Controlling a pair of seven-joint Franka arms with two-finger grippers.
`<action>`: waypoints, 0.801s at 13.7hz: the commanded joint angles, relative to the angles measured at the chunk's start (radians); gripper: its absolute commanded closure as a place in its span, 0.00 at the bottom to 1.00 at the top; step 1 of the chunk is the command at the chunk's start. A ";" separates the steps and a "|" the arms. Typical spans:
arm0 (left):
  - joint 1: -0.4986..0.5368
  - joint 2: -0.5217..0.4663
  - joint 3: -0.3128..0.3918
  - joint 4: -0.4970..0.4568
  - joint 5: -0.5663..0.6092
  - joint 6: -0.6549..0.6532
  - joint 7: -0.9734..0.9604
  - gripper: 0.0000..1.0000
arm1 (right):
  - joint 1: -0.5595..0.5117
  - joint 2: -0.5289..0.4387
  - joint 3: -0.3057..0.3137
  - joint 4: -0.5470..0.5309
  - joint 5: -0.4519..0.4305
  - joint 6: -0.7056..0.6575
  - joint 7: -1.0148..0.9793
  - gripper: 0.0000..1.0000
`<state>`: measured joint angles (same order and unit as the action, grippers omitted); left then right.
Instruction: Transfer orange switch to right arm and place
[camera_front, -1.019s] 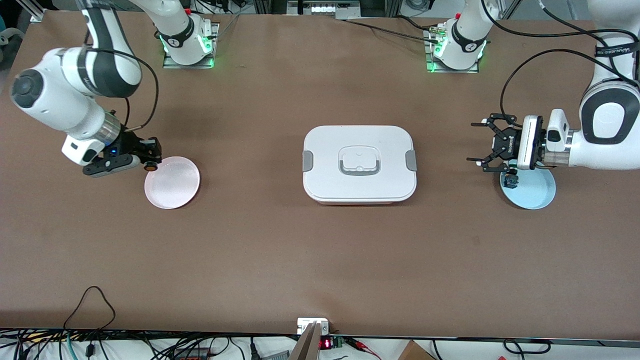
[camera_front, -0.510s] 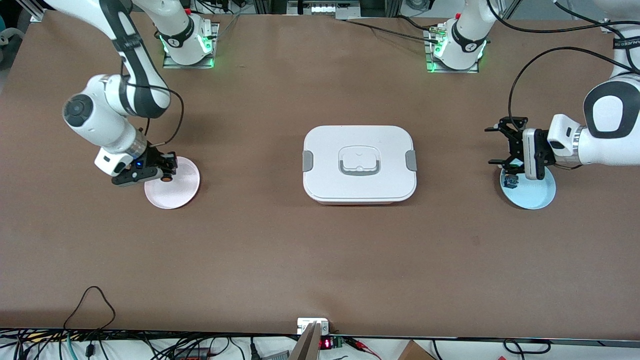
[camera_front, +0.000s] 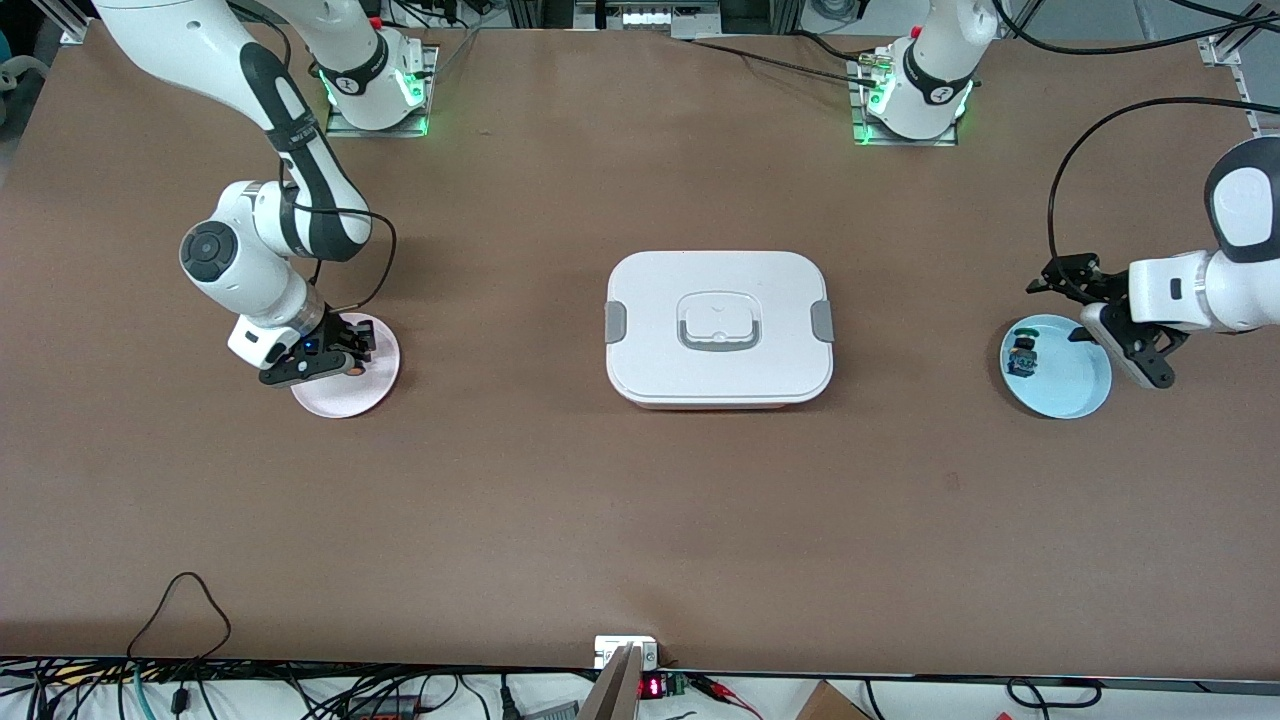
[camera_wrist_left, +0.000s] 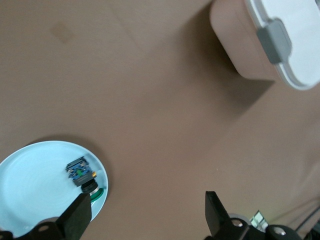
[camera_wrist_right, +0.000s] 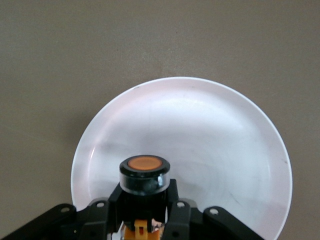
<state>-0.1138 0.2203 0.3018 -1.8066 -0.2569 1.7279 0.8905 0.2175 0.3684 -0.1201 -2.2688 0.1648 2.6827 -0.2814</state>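
Both arms have shifted: the right gripper (camera_front: 345, 362) has come down over the pink plate (camera_front: 372, 385), the left gripper (camera_front: 1075, 300) has drawn back off the blue plate (camera_front: 1075, 385).

Right jaws clamp the orange switch (camera_wrist_right: 144, 172) above the pink plate's middle. Left fingers (camera_wrist_left: 77, 216) spread wide, empty; the teal-topped switch (camera_front: 1022, 356) lies at the blue plate's 9 o'clock. White lidded box (camera_front: 718, 325) sits mid-table.
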 joint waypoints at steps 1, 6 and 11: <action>-0.007 -0.012 -0.001 0.013 0.030 0.029 -0.135 0.00 | 0.002 0.044 -0.001 0.029 -0.002 0.025 0.018 0.80; -0.004 -0.001 -0.007 0.137 0.089 -0.074 -0.212 0.00 | 0.002 0.026 0.000 0.041 0.002 0.014 0.025 0.00; -0.049 0.002 -0.026 0.242 0.171 -0.209 -0.431 0.00 | 0.003 -0.132 -0.006 0.204 0.001 -0.364 0.059 0.00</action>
<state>-0.1315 0.2137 0.2859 -1.6237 -0.1372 1.5817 0.5507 0.2182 0.3262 -0.1208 -2.1338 0.1658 2.4886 -0.2400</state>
